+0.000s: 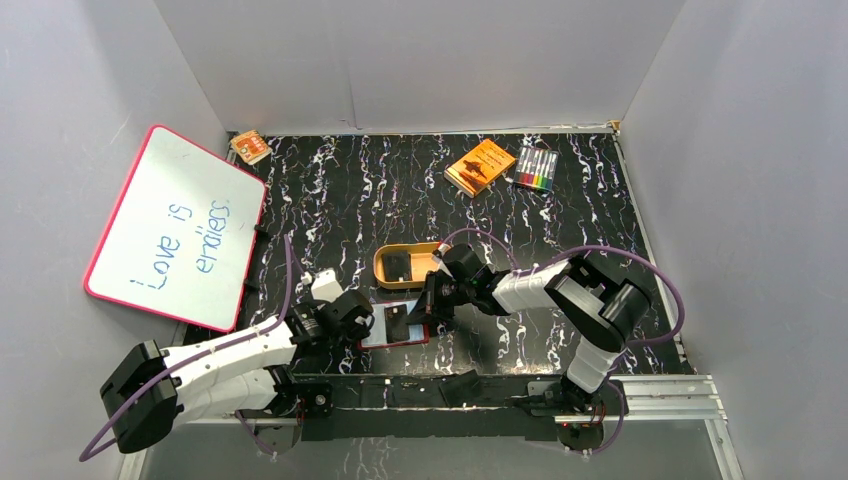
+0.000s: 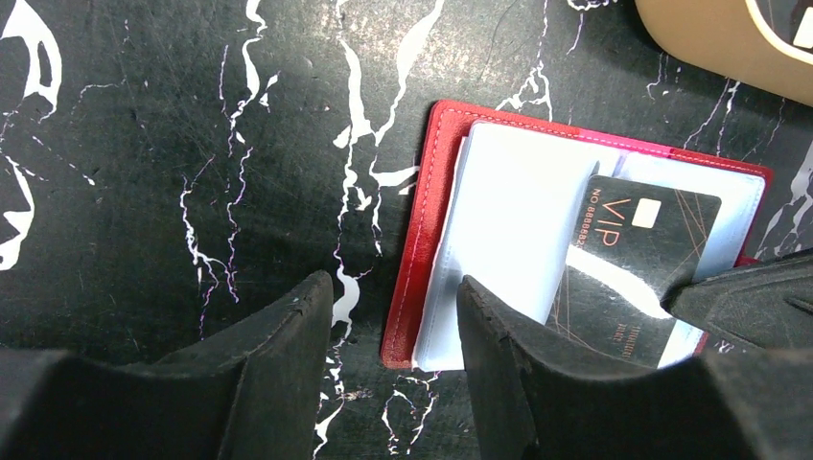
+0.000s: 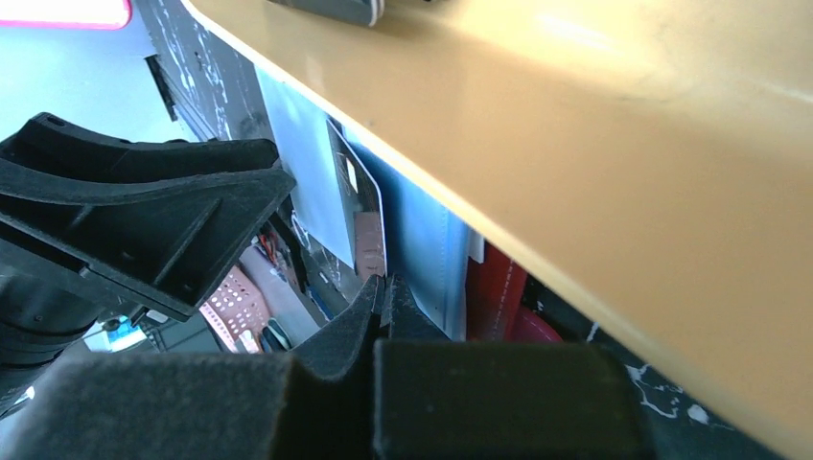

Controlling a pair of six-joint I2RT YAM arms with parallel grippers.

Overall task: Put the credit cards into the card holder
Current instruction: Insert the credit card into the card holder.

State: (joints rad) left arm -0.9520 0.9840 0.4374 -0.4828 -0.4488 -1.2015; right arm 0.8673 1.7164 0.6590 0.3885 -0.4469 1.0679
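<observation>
1. Left wrist view: the left fingers stand apart, astride the red left edge of the card holder, one over its pale pocket and one over bare tabletop.
2. The right fingers are clamped on a corner of the black VIP card, which lies slanted across the open card holder's pockets, not yet in a slot.
3. Step in hand: insertion. Next, I judge, the card's edge must square to a pocket mouth and slide in.
4. The top view looks inside the tan tray just beyond the card holder, where there is a dark item, perhaps another card.
</observation>
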